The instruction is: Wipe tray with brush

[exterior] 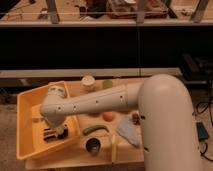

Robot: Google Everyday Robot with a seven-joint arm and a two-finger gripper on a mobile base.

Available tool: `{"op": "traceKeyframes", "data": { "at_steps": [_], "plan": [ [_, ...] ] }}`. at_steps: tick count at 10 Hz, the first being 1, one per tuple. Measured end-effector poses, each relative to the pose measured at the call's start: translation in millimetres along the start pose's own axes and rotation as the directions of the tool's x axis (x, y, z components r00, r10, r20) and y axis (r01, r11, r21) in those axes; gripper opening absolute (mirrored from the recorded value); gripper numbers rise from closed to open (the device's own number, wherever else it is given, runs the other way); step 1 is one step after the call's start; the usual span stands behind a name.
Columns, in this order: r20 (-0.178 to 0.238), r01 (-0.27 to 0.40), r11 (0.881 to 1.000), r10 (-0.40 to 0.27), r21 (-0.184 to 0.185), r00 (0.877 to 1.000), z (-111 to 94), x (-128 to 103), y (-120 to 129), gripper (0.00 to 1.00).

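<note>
The yellow-orange tray (26, 107) sits on the left end of the wooden table. The dark brush (51, 134) lies low on the tray floor near its front right side. My white arm reaches in from the right, and its wrist hangs over the tray. My gripper (56, 130) points down onto the brush and is shut above it. The wrist hides part of the brush.
A green curved vegetable (95, 129) lies just right of the tray. A metal cup (93, 145), an orange fruit (108, 116) and a grey-blue cloth (128, 133) are also nearby. A white cup (88, 81) stands at the back. A dark shelf runs behind the table.
</note>
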Motion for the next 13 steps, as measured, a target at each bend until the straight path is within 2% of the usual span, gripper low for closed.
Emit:
{"op": "traceKeyframes", "data": {
  "at_steps": [2, 4, 5, 7, 9, 11, 13],
  "plan": [
    [-0.021, -0.037, 0.999, 0.037, -0.022, 0.999, -11.2, -5.7, 18.6, 0.1],
    [-0.047, -0.06, 0.998, 0.058, -0.037, 0.997, -21.9, 0.2, 31.2, 0.1],
    [-0.059, -0.068, 0.997, 0.065, -0.042, 0.996, -26.0, 5.9, 37.5, 0.1],
    [-0.078, -0.062, 0.997, 0.057, -0.052, 0.995, -30.3, 33.6, 48.5, 0.1],
    [-0.084, -0.059, 0.997, 0.055, -0.05, 0.995, -28.7, 49.0, 50.3, 0.1],
    [-0.082, -0.046, 0.998, 0.043, -0.035, 0.996, -17.8, 71.5, 46.0, 0.1],
    [-0.078, -0.022, 1.0, 0.022, -0.001, 0.997, -2.1, 93.0, 33.6, 0.1]
  ]
}}
